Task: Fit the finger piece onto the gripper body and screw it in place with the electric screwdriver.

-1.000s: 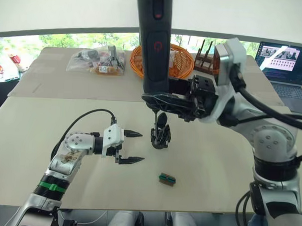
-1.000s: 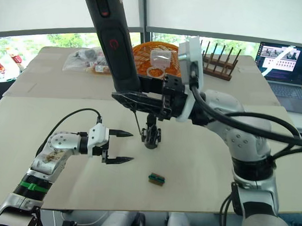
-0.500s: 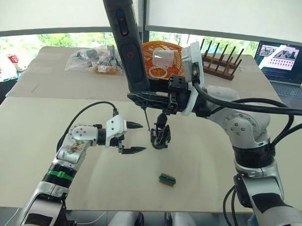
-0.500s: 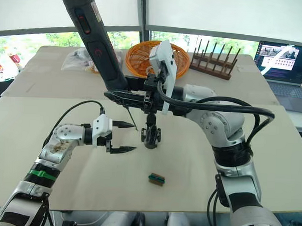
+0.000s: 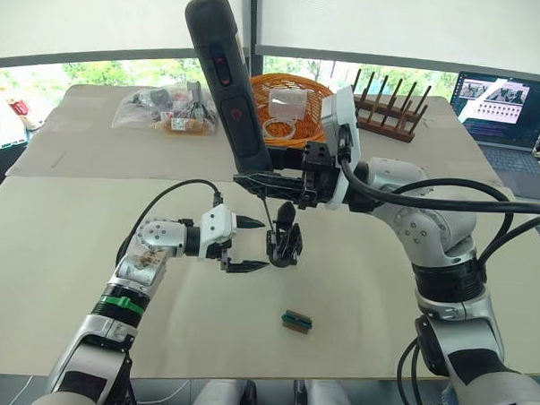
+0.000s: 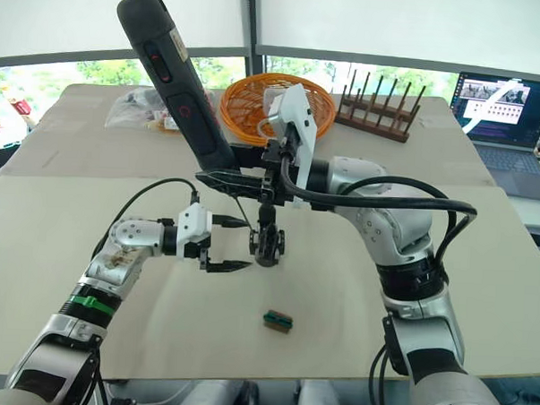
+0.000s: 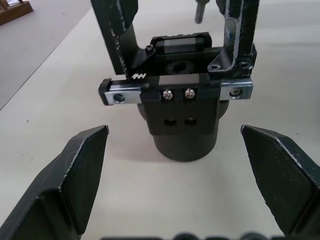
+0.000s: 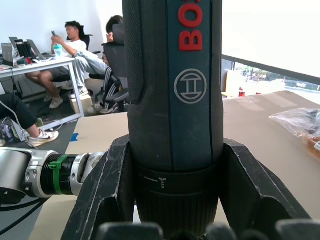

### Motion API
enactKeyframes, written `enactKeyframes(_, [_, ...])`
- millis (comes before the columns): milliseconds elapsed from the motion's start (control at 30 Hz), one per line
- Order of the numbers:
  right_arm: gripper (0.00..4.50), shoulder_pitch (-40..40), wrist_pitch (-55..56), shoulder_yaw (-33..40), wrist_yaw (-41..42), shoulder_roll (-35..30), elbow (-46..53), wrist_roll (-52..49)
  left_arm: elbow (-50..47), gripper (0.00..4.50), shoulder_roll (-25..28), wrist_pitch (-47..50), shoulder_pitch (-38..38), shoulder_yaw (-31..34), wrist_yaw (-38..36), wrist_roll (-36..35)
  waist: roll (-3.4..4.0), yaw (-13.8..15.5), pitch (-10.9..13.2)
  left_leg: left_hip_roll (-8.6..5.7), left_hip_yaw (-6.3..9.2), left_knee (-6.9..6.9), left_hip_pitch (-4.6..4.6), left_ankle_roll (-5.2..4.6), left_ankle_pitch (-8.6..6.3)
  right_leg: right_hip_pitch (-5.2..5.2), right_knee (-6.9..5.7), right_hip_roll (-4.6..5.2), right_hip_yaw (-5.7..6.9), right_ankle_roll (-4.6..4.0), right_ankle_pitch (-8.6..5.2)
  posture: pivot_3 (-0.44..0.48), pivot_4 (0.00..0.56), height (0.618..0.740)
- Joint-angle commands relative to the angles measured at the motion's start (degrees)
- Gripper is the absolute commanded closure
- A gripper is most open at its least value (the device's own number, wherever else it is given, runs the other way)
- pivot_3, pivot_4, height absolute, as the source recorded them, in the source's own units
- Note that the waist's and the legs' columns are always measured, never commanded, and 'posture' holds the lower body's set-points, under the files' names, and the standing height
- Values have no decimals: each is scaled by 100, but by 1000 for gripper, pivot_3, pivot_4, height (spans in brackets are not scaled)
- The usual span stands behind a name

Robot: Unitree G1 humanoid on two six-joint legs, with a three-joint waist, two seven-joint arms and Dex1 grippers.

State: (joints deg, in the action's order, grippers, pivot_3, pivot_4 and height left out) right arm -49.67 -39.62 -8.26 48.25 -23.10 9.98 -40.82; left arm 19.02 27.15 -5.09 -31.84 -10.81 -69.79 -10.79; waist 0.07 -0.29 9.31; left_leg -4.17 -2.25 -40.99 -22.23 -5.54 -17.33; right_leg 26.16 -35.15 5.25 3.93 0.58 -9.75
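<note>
The gripper body stands mid-surface, unheld between the left end effector's wide-spread fingers. The right end effector clamps the electric screwdriver, tilted above it; a slanted bit could slip off the screw or topple the body. Beyond the paper-covered surface sit an orange basket, a wooden rack and a laptop.

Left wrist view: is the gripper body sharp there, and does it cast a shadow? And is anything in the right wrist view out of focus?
Left wrist view: the gripper body is sharp, screws legible, with a soft shadow around its base on the table. Right wrist view: the electric screwdriver has readable markings; the seated people behind look slightly soft.
</note>
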Motion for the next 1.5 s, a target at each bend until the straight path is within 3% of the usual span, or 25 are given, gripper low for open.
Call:
enactKeyframes(33, [2591, 11, 26, 264, -15, 25, 337, -108, -39, 0, -4, -145, -136, -9, -73, 20, 0, -1, 0, 0, 0, 0, 0, 0, 0, 0, 0, 0, 0, 0, 0, 0, 150, 740])
enactKeyframes(1500, [2591, 425, 202, 270, 36, -23, 558, 135, 179, 0, -141, -439, -214, -10, -114, 142, 0, -8, 0, 0, 0, -1, 1, 1, 1, 1, 1, 2, -1, 0, 0, 0, 150, 740])
